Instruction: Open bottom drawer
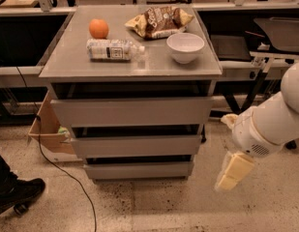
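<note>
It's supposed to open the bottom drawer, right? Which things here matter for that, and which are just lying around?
For the job:
bottom drawer, the lowest grey front
gripper, low, right of the cabinet, not touching it

Just lying about:
orange, bottle, chip bag and bowl on top
cardboard box on the floor, left

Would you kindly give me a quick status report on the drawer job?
Cream gripper hanging right of the grey cabinet, touching nothing. Slim grey bottom drawer shut. Nothing between them.
</note>
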Robot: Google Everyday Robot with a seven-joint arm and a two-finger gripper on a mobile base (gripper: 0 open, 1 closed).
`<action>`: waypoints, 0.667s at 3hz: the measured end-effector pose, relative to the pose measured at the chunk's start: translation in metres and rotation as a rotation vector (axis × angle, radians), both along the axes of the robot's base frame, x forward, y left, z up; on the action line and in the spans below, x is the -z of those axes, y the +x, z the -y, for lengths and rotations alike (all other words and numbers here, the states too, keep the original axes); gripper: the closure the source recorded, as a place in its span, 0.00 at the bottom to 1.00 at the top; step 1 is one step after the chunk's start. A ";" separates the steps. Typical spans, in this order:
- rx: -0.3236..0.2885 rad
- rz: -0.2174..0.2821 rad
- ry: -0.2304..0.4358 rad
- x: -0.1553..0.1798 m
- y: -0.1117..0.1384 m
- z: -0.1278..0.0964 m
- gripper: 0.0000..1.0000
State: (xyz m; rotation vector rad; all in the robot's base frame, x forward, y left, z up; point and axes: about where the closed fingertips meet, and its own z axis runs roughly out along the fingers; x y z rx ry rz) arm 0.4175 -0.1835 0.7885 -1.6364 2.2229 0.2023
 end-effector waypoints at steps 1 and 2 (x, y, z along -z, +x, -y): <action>-0.002 -0.043 0.044 0.050 -0.004 -0.020 0.00; -0.009 -0.079 0.086 0.098 -0.004 -0.040 0.00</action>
